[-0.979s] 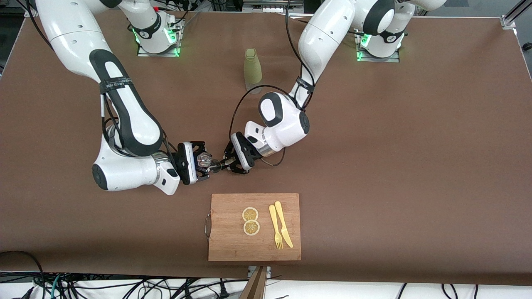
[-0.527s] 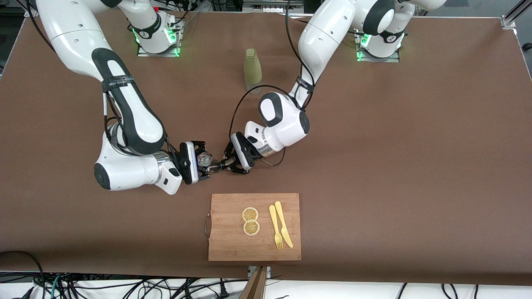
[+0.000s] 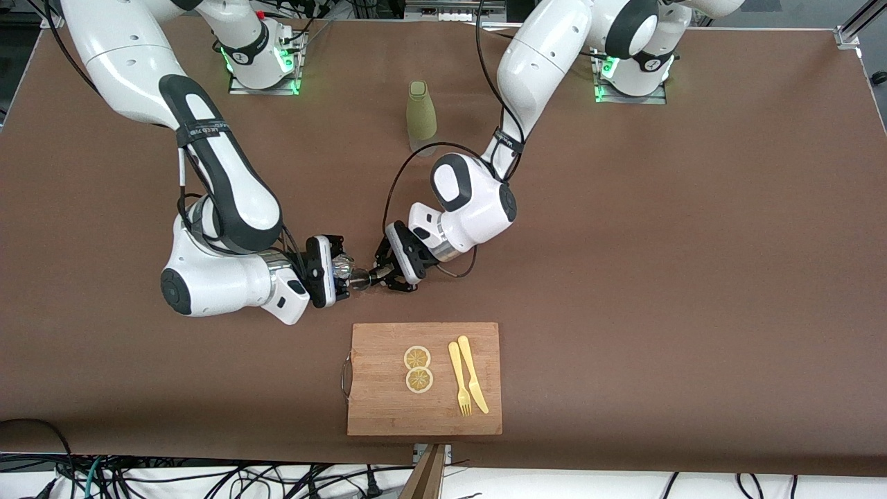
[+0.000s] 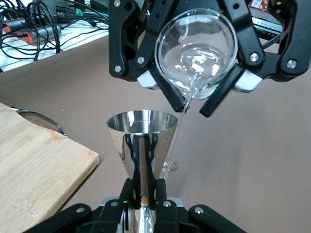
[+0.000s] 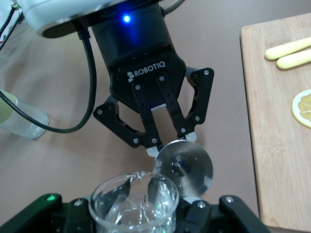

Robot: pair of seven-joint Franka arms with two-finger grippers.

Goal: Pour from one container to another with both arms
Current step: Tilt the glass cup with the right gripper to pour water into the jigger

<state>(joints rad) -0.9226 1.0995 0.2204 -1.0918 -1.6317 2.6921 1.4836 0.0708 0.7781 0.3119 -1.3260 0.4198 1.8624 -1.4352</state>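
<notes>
Right hand [image 3: 339, 270] grips tilted glass cup [image 4: 197, 58]; left hand [image 3: 378, 275] grips upright jigger [image 4: 142, 138]. Pour underway: stream appears to fall just beside jigger; emptying remains.

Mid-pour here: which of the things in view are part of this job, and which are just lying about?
In the job:
- glass cup, tipped, held by right gripper
- steel jigger, upright, held by left gripper

Lying about:
- green bottle
- cutting board
- two lemon slices
- yellow fork
- yellow knife
</notes>
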